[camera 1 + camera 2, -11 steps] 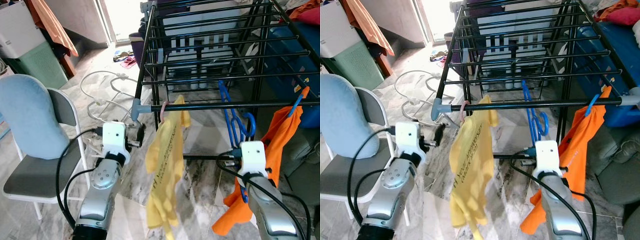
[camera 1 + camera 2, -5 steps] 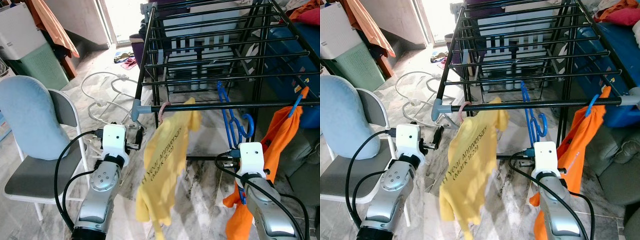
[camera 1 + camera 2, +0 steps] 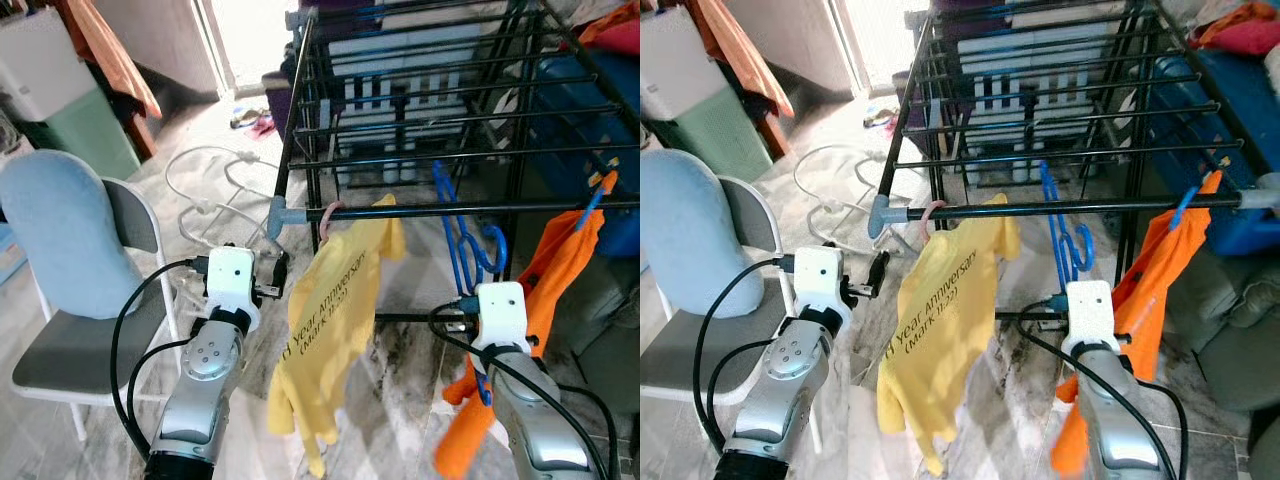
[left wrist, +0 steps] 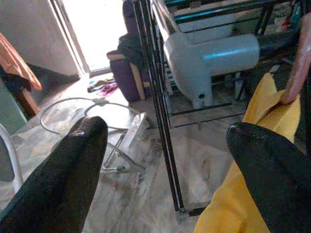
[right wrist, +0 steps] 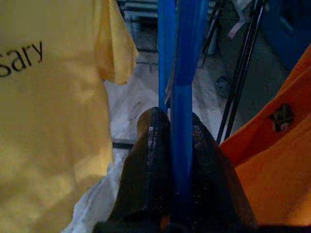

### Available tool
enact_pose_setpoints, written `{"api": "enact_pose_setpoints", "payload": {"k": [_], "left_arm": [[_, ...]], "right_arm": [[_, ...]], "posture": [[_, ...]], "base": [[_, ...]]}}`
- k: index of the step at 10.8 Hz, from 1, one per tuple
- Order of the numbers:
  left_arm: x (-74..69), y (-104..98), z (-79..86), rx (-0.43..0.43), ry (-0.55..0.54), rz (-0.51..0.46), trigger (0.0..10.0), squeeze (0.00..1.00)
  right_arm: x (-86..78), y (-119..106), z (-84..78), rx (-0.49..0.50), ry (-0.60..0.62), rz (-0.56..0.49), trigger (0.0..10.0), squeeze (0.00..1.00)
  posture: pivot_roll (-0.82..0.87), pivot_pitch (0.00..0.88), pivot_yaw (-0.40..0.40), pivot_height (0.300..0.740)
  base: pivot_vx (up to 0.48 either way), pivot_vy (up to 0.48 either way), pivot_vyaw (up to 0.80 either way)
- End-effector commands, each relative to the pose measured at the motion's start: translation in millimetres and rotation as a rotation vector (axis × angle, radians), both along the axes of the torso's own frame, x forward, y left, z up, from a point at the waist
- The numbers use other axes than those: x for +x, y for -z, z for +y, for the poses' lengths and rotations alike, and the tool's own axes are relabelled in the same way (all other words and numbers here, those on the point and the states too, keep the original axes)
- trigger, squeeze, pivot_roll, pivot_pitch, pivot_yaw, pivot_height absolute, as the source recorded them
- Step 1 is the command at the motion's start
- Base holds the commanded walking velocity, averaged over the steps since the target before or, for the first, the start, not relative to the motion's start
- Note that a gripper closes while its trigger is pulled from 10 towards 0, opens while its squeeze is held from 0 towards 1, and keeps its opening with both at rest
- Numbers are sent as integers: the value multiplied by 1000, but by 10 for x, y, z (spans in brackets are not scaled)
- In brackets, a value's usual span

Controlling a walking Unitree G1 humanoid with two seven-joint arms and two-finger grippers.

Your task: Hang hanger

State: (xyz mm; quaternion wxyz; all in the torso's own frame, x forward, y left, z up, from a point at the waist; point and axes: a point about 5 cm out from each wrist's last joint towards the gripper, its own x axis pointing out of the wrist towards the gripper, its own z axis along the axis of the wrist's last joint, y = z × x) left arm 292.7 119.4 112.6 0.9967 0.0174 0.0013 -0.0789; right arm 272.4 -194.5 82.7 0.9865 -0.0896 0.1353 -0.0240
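A blue hanger (image 3: 462, 238) is held up at the front rail (image 3: 530, 209) of the black drying rack, and my right gripper (image 5: 172, 126) is shut on its lower part. A yellow T-shirt (image 3: 335, 320) on a pink hanger (image 3: 328, 214) dangles from the same rail, close to the grey corner joint (image 3: 283, 214), with its lower end swung towards my left arm. My left gripper (image 4: 167, 130) is open just below and beside that joint (image 4: 209, 56), nothing between its fingers. An orange garment (image 3: 565, 270) on a blue hook hangs at the rail's right end.
A folding chair with a pale blue cushion (image 3: 70, 240) stands at the left. White wire frames (image 3: 215, 185) lie on the marble floor behind my left arm. A green bin (image 3: 75, 140) sits far left, and blue bedding (image 3: 600, 90) lies beyond the rack on the right.
The yellow T-shirt has swung from hanging straight to slanting, its lower end moved left. The orange garment's hem has swayed. Both grippers stay about where they were.
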Motion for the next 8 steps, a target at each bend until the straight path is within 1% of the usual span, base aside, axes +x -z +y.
{"api": "enact_pose_setpoints", "payload": {"k": [1, 3, 5, 6, 8], "left_arm": [[25, -20, 27, 6, 1, -6, 10000, 0], [24, -23, 5, 0, 5, -5, 10000, 0], [24, -26, -23, -6, 12, -4, 10000, 0], [28, -27, -26, -6, 12, -4, 10000, 0], [53, -29, -41, -14, 13, -2, 10000, 0]], "right_arm": [[61, -143, 80, -6, -37, -65, 10000, 0], [141, -227, 87, 1, -38, -93, 10000, 0], [264, -305, 88, 6, -42, -110, 10000, 0], [280, -314, 85, 6, -42, -110, 10000, 0], [403, -383, 101, 9, -48, -121, 10000, 0]], "posture": [[-278, 0, 158, 740], [-268, 0, 156, 740], [-264, 0, 155, 740], [-264, 0, 154, 740], [-266, 0, 156, 740]], "base": [[0, 0, 0], [0, 0, 0], [0, 0, 0], [0, 0, 0], [0, 0, 0]]}}
